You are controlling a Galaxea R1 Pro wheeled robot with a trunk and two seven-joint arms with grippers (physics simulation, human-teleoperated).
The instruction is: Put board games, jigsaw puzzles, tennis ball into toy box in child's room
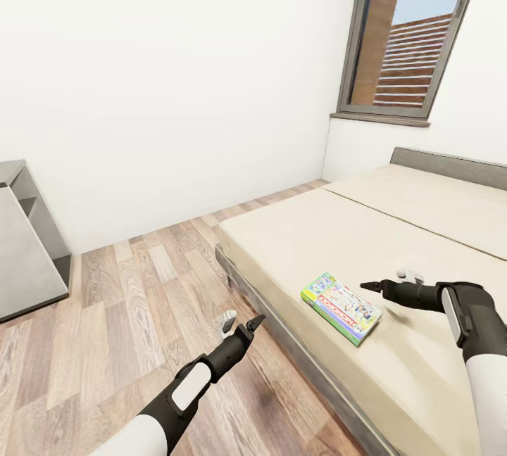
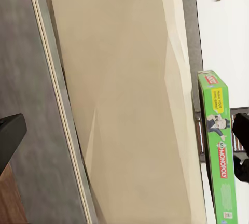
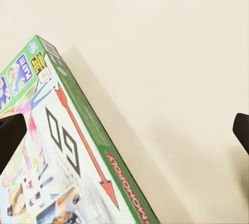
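Note:
One board game (image 1: 341, 307), a flat green-edged box with an illustrated lid and a red title band, lies flat on the bed (image 1: 422, 231) close to its front edge. My right gripper (image 1: 391, 281) hovers open just to the right of the box, fingers pointing at it, holding nothing. In the right wrist view the board game (image 3: 57, 156) lies on the beige mattress under the spread right gripper (image 3: 124, 130). My left gripper (image 1: 242, 320) is open over the wood floor, left of the bed frame. The left wrist view looks across the mattress to the board game's (image 2: 218, 146) green side.
A dark grey bed frame (image 1: 282, 322) runs along the mattress edge, with a low grey headboard (image 1: 451, 164) at the far right. A grey cabinet (image 1: 28, 252) stands at the left wall. Wood-plank floor (image 1: 127, 315) lies between them. A tall dark-framed window (image 1: 408, 34) is behind the bed.

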